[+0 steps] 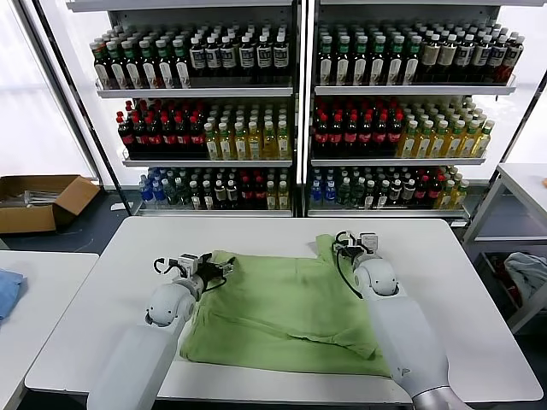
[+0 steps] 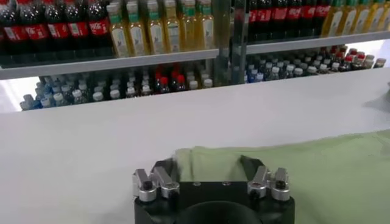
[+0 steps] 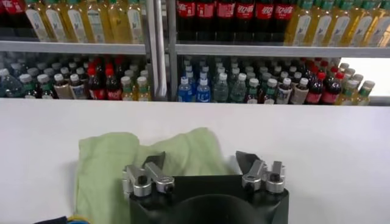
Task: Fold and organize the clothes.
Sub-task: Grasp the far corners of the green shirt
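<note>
Lying spread across the white table [image 1: 94,299], a light green shirt [image 1: 282,307] covers the stretch between the two arms, its near edge close to the table's front edge and its far edge reaching toward the drinks shelving [image 1: 291,102] behind. The cloth is mostly flat with soft creases; one corner or sleeve stands out toward the shelving on the right side of the shirt. No collar, buttons or print can be made out on it.

The left gripper [image 1: 215,270] sits at the shirt's far left corner, low over the table. Its wrist view shows the left gripper [image 2: 210,167] with jaws spread wide and the corner of the shirt [image 2: 292,176] lying between the two dark fingertips [image 2: 163,168]; whether they touch the cloth is hard to tell.

The right gripper [image 1: 352,245] sits at the far right part of the shirt, over the projecting flap. In its wrist view the right gripper [image 3: 200,164] is likewise spread wide, with a bunched fold of the shirt [image 3: 122,155] under and beyond the fingertips [image 3: 155,162], nothing pinched between them.

Beyond the shirt the table runs bare up to the shelving. A cardboard box [image 1: 38,201] stands on the floor left of the table, and a second table [image 1: 34,290] with a blue cloth [image 1: 8,290] sits farther left.
</note>
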